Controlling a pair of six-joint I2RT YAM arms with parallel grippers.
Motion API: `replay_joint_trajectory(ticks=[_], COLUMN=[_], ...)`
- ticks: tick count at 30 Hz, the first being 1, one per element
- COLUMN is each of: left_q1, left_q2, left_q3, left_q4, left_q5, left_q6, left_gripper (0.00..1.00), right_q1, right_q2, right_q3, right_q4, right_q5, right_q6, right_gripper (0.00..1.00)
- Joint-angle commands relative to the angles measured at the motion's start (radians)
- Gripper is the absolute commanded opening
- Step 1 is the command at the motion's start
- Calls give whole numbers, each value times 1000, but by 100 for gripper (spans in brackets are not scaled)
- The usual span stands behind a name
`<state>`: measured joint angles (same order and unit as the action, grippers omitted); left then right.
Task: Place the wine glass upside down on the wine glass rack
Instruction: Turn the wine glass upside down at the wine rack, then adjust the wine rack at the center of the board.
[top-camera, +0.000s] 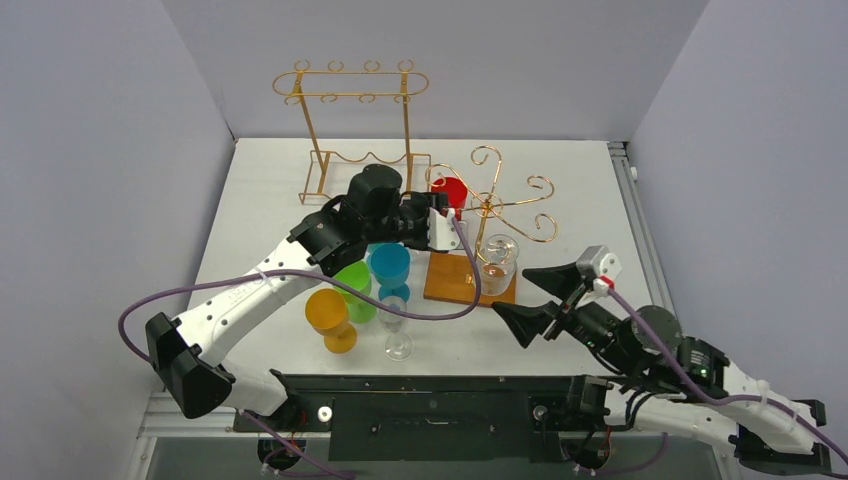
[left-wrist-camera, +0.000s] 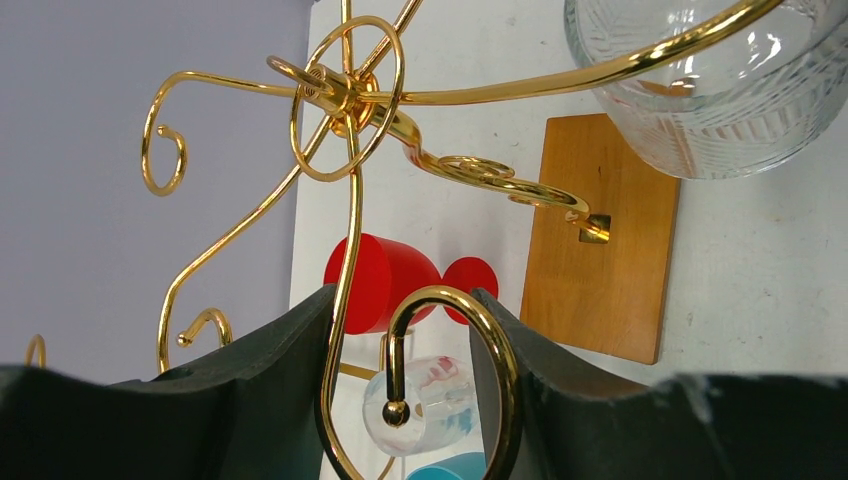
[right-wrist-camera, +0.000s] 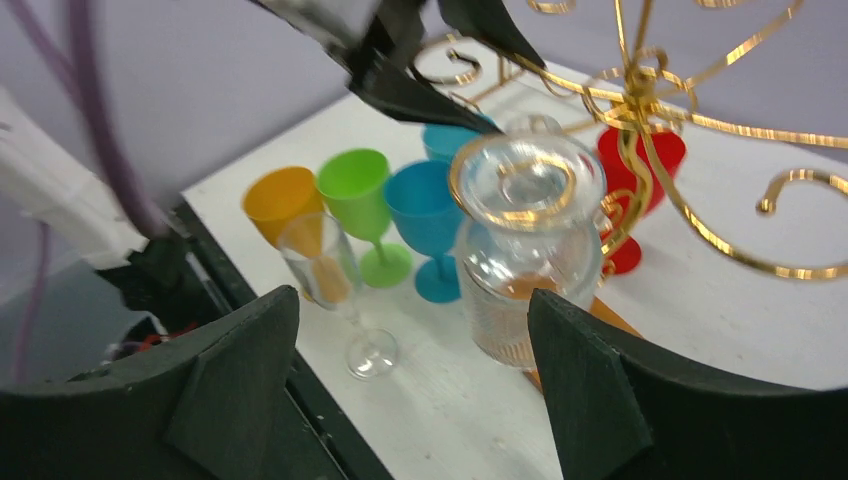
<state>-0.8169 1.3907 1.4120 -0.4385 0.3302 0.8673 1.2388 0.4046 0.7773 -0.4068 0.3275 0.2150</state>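
left gripper (top-camera: 450, 220) parted astride a curl of the wine glass rack (top-camera: 487, 205), gripping nothing, right gripper (top-camera: 510, 290) wide open at near right, clear wine glass (top-camera: 397, 325) upright

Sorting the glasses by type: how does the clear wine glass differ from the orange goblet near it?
The clear wine glass is see-through, the orange goblet opaque. The wine glass has a thinner stem and narrower bowl than the goblet. Both stand upright.

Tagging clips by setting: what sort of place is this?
Probably a lab test cell, not a kitchen: bare grey partition walls box in a white table, with staged coloured goblets and gold racks.
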Motion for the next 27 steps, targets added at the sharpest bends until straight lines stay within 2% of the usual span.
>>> replay_joint_trajectory(ticks=[1,5,8,10,13,17,20,24,27], left_q1=[9,10,11,11,10,15,22,25,34], left_q2=[0,-2,-8,-20,-42,-91,-128,-155,-145], left_q3=[58,63,66,64,47,9,-21,-50,-38], left_q4=[19,20,23,33,56,99,138,177,182], left_q5=[20,20,21,23,23,13,5,-14,-19], left_q6=[-38,-43,-50,-64,-86,-121,-150,-192,-232], left_gripper=[44,45,48,54,66,73,76,80,81], right_q1=[10,9,4,-17,-131,-412,-535,-559,-557], right_q2=[107,259,325,366,453,591,664,724,690], right_q3=[208,392,518,583,691,785,831,873,829], right_q4=[-140,-214,-220,-210,-216,-240,-260,-318,-332], right_q5=[-227,-319,-204,-97,-35,-240,-318,-382,-478], right_q6=[15,-26,-67,-101,-139,-89,-86,-162,-280], right_gripper=[79,74,68,69,71,64,62,65,68])
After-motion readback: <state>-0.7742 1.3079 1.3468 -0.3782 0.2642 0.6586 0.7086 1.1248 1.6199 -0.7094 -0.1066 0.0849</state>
